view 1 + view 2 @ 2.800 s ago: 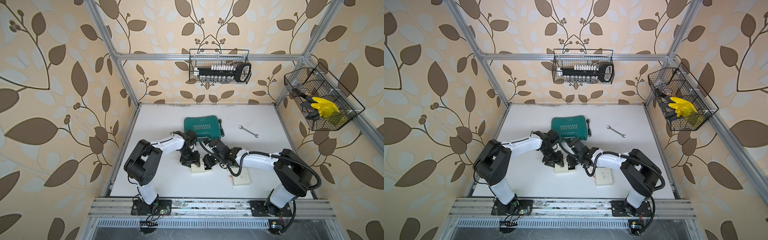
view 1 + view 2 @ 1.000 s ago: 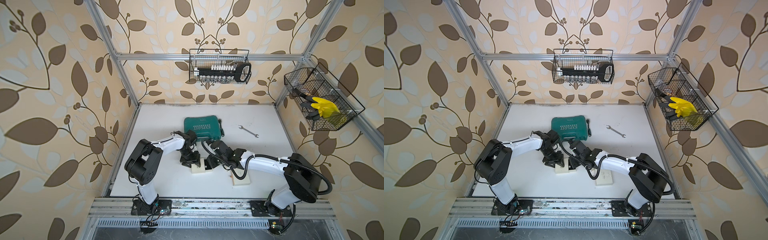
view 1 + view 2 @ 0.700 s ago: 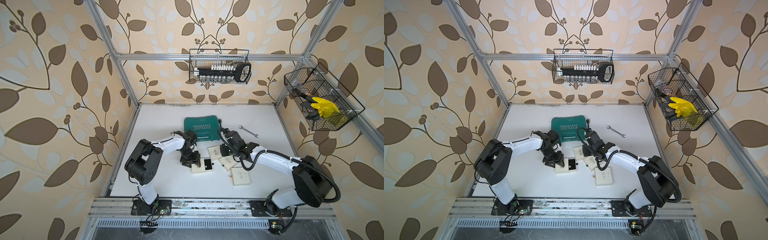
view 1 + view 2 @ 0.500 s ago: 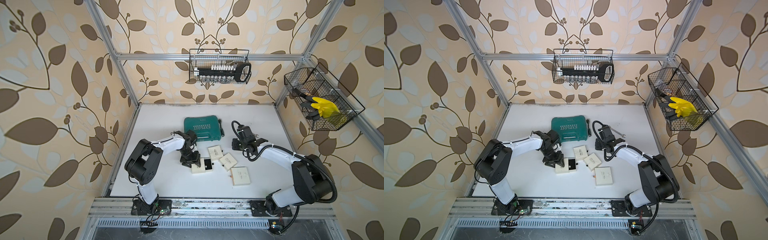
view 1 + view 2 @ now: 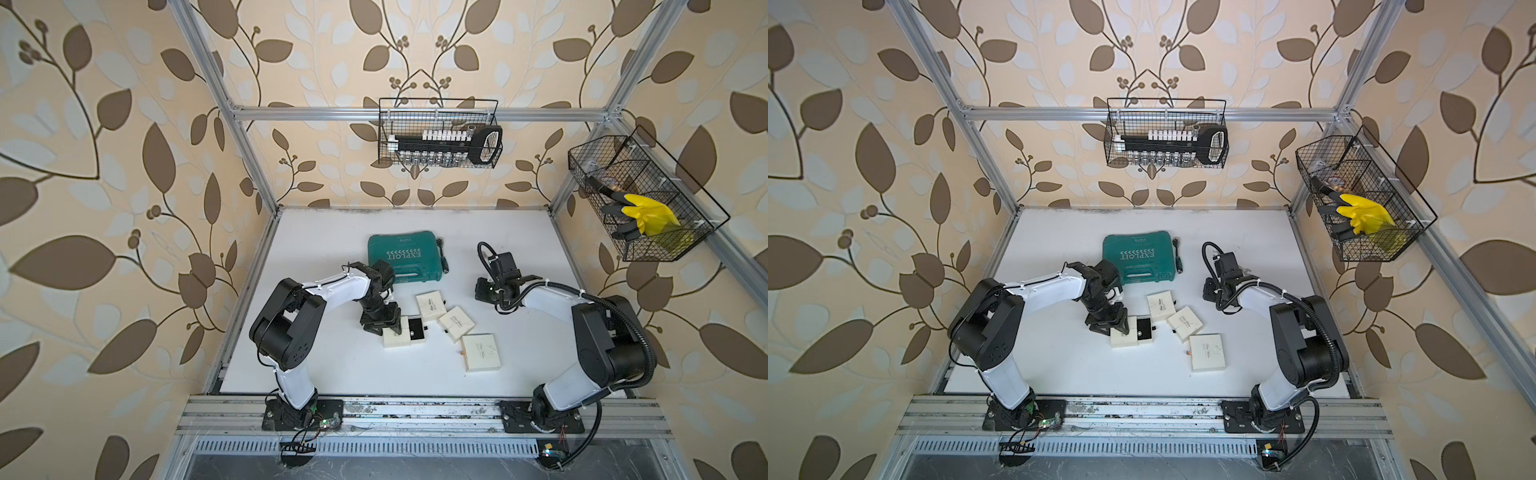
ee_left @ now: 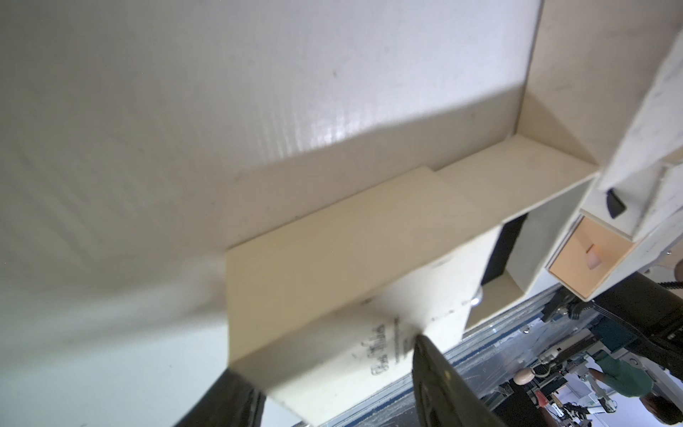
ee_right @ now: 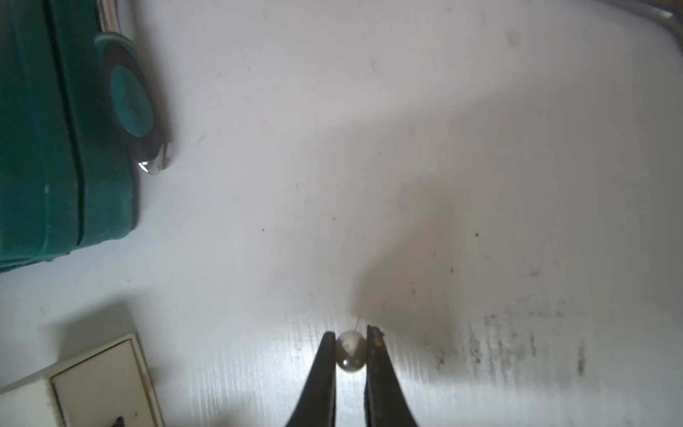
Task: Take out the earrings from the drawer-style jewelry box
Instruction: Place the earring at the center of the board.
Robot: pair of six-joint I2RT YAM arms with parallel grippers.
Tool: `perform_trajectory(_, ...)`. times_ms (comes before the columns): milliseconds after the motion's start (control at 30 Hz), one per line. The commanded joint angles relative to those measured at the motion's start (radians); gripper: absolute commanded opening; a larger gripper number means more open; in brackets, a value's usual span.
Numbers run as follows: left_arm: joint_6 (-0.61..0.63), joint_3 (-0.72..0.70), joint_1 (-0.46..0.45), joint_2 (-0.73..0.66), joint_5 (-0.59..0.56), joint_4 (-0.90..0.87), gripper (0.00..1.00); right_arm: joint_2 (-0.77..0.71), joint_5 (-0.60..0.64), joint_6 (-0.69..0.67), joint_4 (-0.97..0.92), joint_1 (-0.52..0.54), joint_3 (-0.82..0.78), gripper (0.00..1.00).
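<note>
Nearest the front rail a large closed cream box (image 5: 481, 352) lies flat on the white table (image 5: 332, 365). Just behind it, the left gripper (image 6: 327, 355) has a finger on either side of the sleeve of the drawer-style jewelry box (image 6: 332, 258), apparently clamped on it to steady it. The black-lined drawer (image 5: 417, 328) is pulled out on the side away from the gripper. A second earring (image 6: 476, 298) glints at its edge, though how it is seated cannot be told.

Behind the drawer a smaller closed box (image 5: 431, 305) touches a neighbouring box (image 5: 456, 322). Farther back, well apart from all the boxes, the right gripper (image 7: 350, 331) hangs low over bare table. Its fingertips are pinched on a pearl stud earring (image 7: 350, 355), which is gripped across the widest part of its bead. A hair-thin post seems to jut from the bead's far side.

The earring is likely almost weightless, hard and glossy-smooth. A round bead held by narrow tips could squirt out sideways if squeezed harder or jolted. A gentle pinch on the bead's middle suits it best, and the post looks easy to bend, so it is better left alone.

Farthest back lies the teal tool case (image 7: 55, 148).
</note>
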Motion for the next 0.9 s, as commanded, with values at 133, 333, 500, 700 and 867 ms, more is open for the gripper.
perform_trajectory(133,-0.003,0.015,-0.009,0.008,-0.046,-0.033,0.64,0.033,0.016,-0.020,-0.070,-0.011,0.012,0.21)
perform_trajectory(333,0.003,0.028,-0.009,0.018,-0.049,-0.042,0.65,0.046,-0.001,-0.016,-0.068,-0.012,0.009,0.28)
perform_trajectory(500,0.003,0.026,-0.009,0.016,-0.041,-0.039,0.65,0.019,-0.032,-0.014,-0.070,-0.010,0.009,0.34)
perform_trajectory(700,0.006,0.018,-0.008,0.021,-0.043,-0.037,0.65,-0.094,-0.037,-0.021,-0.092,0.022,0.001,0.36)
perform_trajectory(867,0.006,0.006,-0.009,0.019,-0.049,-0.029,0.65,-0.205,-0.080,-0.080,-0.107,0.174,-0.007,0.36)
